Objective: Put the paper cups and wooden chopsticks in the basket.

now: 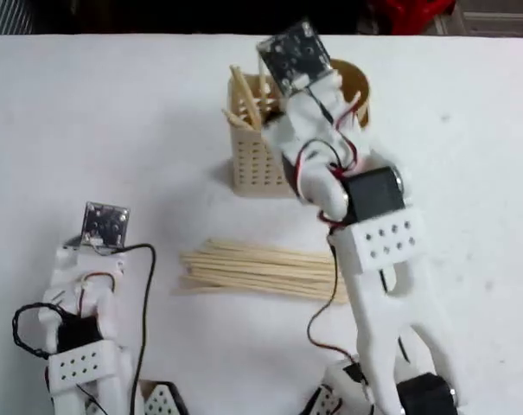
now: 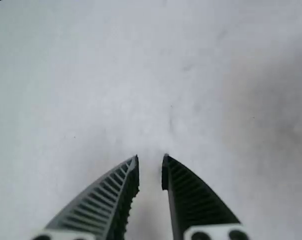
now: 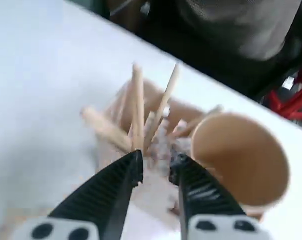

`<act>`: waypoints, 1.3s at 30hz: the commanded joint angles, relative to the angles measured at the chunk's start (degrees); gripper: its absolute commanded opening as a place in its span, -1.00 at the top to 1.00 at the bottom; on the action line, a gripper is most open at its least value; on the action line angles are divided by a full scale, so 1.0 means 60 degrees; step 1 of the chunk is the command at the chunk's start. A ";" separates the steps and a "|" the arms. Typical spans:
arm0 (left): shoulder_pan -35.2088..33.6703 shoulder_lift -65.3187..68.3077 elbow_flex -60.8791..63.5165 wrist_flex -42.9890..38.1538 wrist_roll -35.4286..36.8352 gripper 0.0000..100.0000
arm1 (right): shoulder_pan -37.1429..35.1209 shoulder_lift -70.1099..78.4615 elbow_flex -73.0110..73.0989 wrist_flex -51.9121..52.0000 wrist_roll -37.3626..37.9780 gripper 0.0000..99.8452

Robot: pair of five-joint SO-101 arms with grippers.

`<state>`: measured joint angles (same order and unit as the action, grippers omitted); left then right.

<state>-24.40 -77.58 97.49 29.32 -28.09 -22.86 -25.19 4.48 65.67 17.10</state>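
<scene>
1. Your right hand (image 3: 155,167) hung directly above the basket (image 1: 252,164). Its two fingers stood a narrow gap apart, with nothing held between them.
2. Just below and ahead of that hand's tips, several wooden chopsticks (image 3: 137,105) stood in the basket. They were tilted and fanned out at different angles. One rose close beside a fingertip, and I could not tell whether the two touched.
3. A paper cup (image 3: 240,155) sat just beside that hand, at one end of the basket. Its open mouth faced up toward the wrist. Your arm hid the cup's base, so I could not tell whether it stood inside the basket or leaned against it.
4. Behind that hand, back toward its arm's base, a bundle of loose chopsticks (image 1: 261,270) lay flat on the bench (image 1: 114,112). The bundle was apart from the basket, and your arm crossed over one end of it.
5. Your left hand (image 2: 150,165) sat well apart from the basket and from the bundle, pointing down at the white bench surface. Its fingers were parted by a narrow slot and gripped nothing.
</scene>
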 commanded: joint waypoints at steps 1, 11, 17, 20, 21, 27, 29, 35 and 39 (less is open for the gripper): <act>0.0125 -0.0125 -0.0249 -0.0117 0.0059 0.81 | -0.0374 -0.0564 0.0234 0.1502 0.0821 0.82; 0.0125 -0.0125 -0.0249 -0.0117 0.0059 0.81 | -0.2073 -0.0520 0.4234 0.0974 0.3326 0.81; 0.0125 -0.0125 -0.0249 -0.0117 0.0059 0.81 | -0.2117 -0.0418 0.6315 -0.1223 0.3575 0.67; 0.0125 -0.0125 -0.0249 -0.0117 0.0059 0.81 | -0.2117 0.0183 0.6740 -0.1824 0.3971 0.63; 0.0125 -0.0125 -0.0249 -0.0117 0.0059 0.81 | -0.2117 0.0491 0.6799 -0.2044 0.4029 0.63; 0.0125 -0.0125 -0.0249 -0.0117 0.0059 0.81 | -0.2132 0.2220 0.6740 -0.3304 0.4088 0.63; 0.0125 -0.0125 -0.0249 -0.0117 0.0059 0.81 | -0.2117 0.2615 0.6740 -0.3465 0.4088 0.63; 0.0125 -0.0125 -0.0249 -0.0117 0.0059 0.81 | -0.2059 0.3128 0.6740 -0.3802 0.4044 0.78; 0.0125 -0.0125 -0.0249 -0.0117 0.0059 0.81 | -0.2059 0.3128 0.6755 -0.3802 0.4029 0.80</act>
<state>-24.40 -77.58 97.49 29.32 -28.09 -35.16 -6.37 45.36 43.69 41.01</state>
